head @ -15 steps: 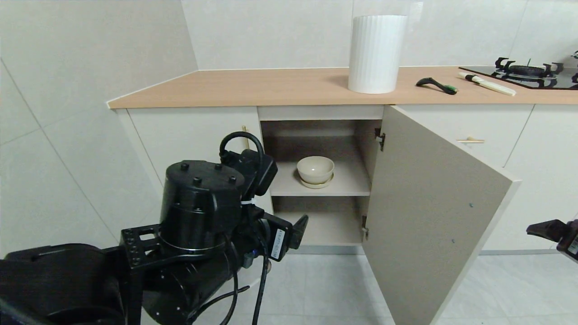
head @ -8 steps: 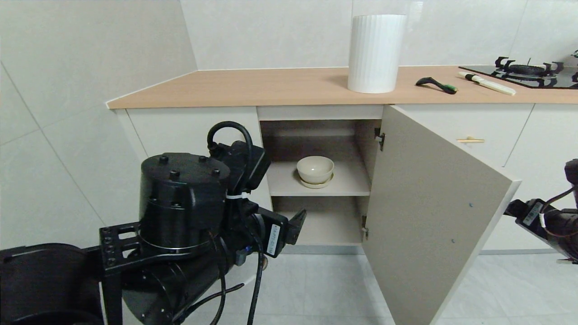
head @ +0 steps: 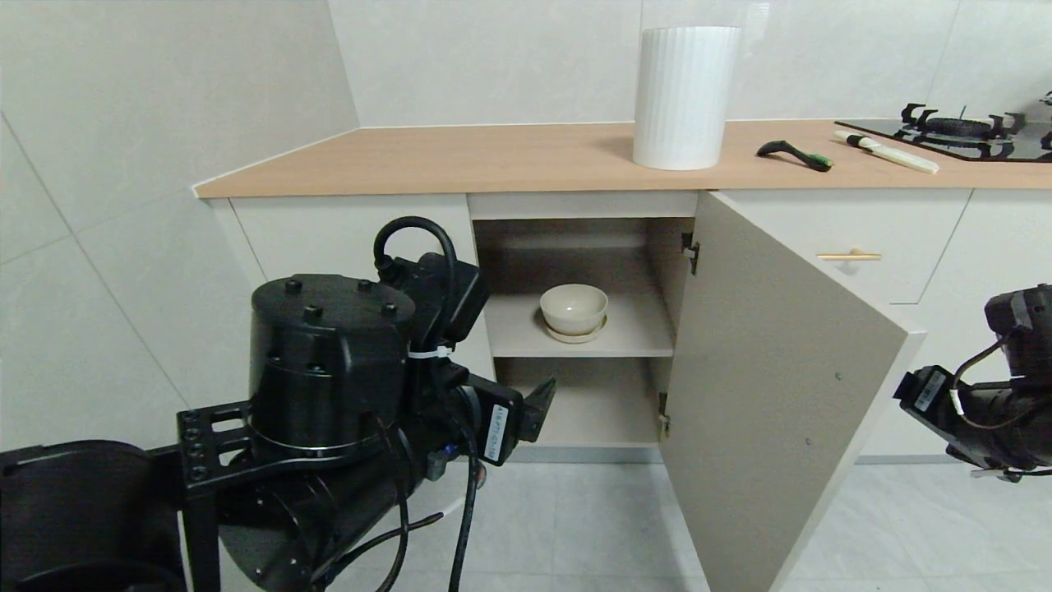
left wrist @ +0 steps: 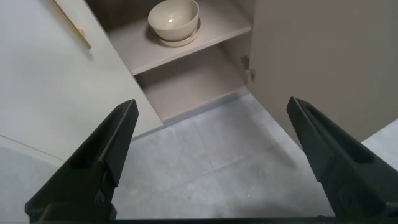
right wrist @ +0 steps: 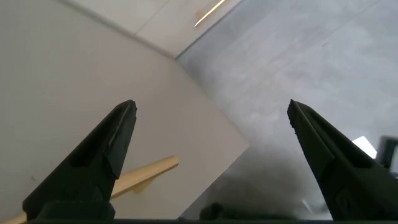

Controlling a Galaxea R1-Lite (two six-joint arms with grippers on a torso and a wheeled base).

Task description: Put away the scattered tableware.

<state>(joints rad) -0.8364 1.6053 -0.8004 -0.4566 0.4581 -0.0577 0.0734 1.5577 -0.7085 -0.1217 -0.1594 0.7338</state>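
bowl (head: 574, 308): smooth, glossy, ceramic look
counter (head: 460, 156): wood-grain top, matt
door (head: 772, 370): smooth matt beige panel
canister (head: 680, 97): white, ribbed, matt
wall (head: 493, 57): glossy tile
floor (head: 592, 526): grey tile, slight sheen
handle (head: 849, 256): pale, wood-like bar

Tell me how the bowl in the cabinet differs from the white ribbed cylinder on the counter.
The bowl is low, rounded and smooth; the cylinder is tall, straight-sided and ribbed. The bowl sits on a small plate on the upper shelf; the cylinder stands directly on the countertop. Both are pale and upright.
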